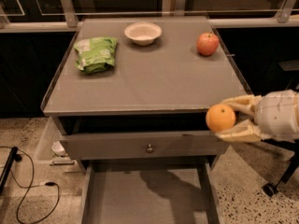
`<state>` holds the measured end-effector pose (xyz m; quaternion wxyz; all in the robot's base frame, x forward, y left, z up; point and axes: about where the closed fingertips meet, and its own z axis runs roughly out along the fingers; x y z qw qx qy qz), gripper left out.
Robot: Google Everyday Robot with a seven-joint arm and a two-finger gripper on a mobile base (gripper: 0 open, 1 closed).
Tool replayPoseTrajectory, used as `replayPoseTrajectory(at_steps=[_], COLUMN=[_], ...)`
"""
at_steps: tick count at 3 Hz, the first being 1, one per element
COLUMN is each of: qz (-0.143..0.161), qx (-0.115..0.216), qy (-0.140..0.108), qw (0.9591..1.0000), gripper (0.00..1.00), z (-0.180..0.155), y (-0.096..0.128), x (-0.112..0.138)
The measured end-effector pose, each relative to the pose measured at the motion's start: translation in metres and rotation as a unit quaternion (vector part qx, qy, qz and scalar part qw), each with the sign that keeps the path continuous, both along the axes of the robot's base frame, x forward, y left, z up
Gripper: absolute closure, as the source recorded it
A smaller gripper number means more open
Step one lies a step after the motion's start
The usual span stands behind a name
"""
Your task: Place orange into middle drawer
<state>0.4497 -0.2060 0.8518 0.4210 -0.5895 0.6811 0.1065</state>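
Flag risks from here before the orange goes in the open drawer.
The gripper, shut on the orange, hangs off the front right corner of the table, apparently beyond the right wall of the middle drawer; released here, the fruit may miss.
The knobbed drawer front juts above the middle drawer; swinging inward and down, the gripper could clip it.
The drawer floor is flat: a high drop might bounce or roll.
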Motion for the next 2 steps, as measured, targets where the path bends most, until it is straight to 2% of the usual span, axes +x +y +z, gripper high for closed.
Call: replayPoseTrajectory(at_steps=[1,2], qz=[0.001,0.000], qx=[-0.018,-0.043], qy=[0.034,0.073], qw=[0.9993,0.9965], gripper=[1.00,1.00], z=[-0.046,-0.098], y=[0.014,0.031], x=[-0.028,-0.052])
